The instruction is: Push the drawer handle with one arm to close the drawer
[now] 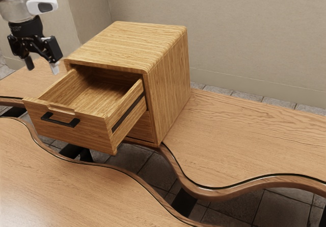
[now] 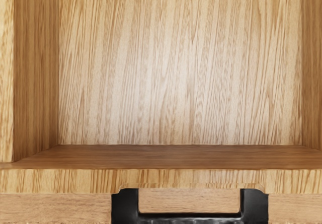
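My gripper [image 1: 42,66] hangs at the exterior view's upper left, pointing down, its two fingers apart and nothing between them. The wooden drawer [image 1: 76,132] is pulled well out of its cabinet [image 1: 125,43], and the part of its inside that shows holds nothing. On the drawer's front is a black bar handle [image 1: 60,120], which my gripper does not touch. In the wrist view, my hand looks down into the drawer [image 2: 176,73], with the handle [image 2: 126,206] just outside its front panel.
The cabinet stands on a wavy-edged wooden table [image 1: 244,140]. A second wooden surface [image 1: 61,191] lies nearer the exterior camera, with a gap and tiled floor [image 1: 239,211] between them. A plain wall [image 1: 244,33] rises behind.
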`<state>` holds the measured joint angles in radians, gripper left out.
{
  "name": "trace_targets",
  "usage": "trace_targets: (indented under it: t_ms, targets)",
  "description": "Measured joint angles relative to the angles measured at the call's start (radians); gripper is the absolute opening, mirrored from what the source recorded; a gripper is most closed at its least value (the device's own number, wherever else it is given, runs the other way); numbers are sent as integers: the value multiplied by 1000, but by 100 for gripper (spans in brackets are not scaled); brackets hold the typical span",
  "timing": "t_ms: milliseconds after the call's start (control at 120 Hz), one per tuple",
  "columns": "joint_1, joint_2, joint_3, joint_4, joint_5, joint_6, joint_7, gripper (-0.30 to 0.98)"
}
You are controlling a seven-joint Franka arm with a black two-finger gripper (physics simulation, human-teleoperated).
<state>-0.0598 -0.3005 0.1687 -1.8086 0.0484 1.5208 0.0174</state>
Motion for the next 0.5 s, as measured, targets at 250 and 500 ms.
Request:
trace_targets:
  t_ms: [250, 500]
  targets:
    - [-7, -194, 7, -217, 8, -21, 12, 61]
    - [2, -271, -46, -559, 133, 218, -22, 8]
